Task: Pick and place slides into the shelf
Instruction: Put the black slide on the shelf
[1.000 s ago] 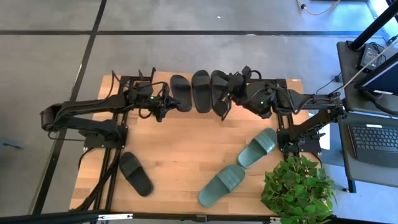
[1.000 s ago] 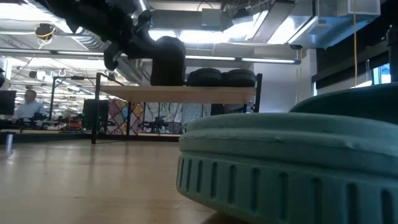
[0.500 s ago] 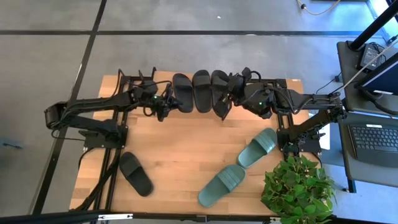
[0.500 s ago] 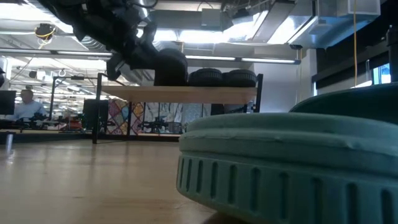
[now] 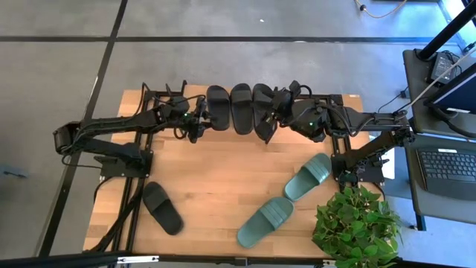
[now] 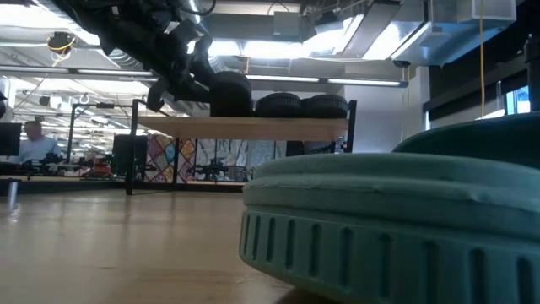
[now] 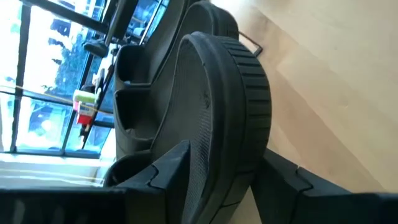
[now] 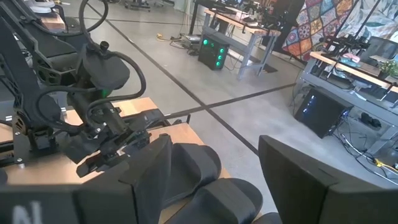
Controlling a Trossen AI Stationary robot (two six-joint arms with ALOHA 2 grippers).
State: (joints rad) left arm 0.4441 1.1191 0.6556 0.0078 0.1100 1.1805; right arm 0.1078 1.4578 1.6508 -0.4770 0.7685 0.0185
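Near edge of the wooden table (image 5: 216,186): one matte black rubber slide (image 5: 162,208) and two sage green slides (image 5: 265,221), lying diagonally. Far edge: three black slides (image 5: 239,107) lie lengthwise front-to-back on the low plank shelf (image 6: 245,127). Left gripper (image 5: 199,121) clamps the leftmost; right gripper (image 5: 269,123) open, empty.

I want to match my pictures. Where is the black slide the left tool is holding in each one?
High: far edge, leftmost on shelf.
Low: upper left of centre.
Left wrist: centre, between left tool fingers.
Right wrist: bottom centre.
Shared landmark: the shelf.
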